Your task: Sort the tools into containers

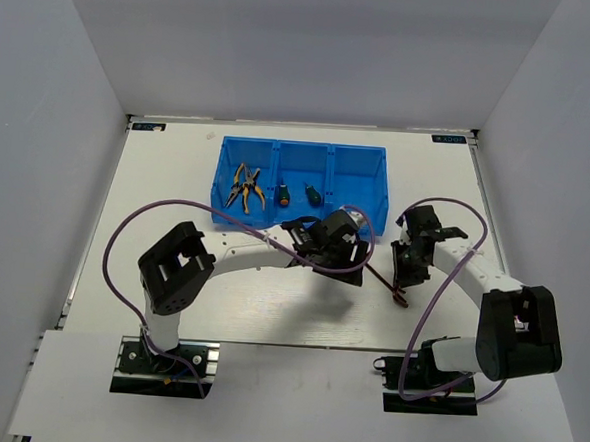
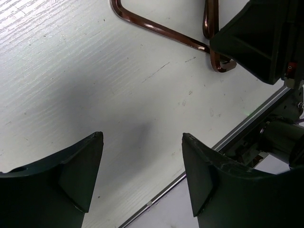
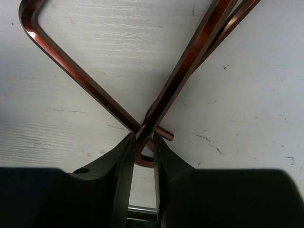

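Three thin coppery L-shaped hex keys [image 3: 180,76] cross between the right gripper's [image 3: 142,142] narrow jaws, shafts pointing away; grip unclear. The left gripper [image 2: 142,137] gapes empty, farther off

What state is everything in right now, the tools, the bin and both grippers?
Bin: right compartment looks empty.
Pliers: both lying in left compartment.
Screwdrivers: both in middle compartment.
Hex keys: crossed on the table, unsorted.
Left gripper: open, above the table.
Right gripper: jaws narrow around one key's bent end; grip unclear.
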You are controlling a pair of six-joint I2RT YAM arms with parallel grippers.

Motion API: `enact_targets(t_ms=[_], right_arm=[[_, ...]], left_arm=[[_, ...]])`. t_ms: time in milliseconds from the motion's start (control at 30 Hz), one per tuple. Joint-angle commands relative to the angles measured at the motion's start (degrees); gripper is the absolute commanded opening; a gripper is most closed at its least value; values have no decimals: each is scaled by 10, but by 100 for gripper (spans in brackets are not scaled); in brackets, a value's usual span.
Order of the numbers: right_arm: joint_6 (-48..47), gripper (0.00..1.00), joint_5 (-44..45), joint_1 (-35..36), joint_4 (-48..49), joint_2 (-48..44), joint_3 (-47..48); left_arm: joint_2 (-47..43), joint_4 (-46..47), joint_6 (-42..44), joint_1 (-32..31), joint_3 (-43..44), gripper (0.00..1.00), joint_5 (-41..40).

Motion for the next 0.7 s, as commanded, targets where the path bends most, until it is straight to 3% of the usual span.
enact_targets(t_ms=[0,667], right_arm=[[10,28,9,-3,21,6,-3],[39,28,5,-3,39,41,-13]], left_arm=[[-34,2,-7,-3,-9,77,-11],[-61,2,-18,-3,-37,77,-27]])
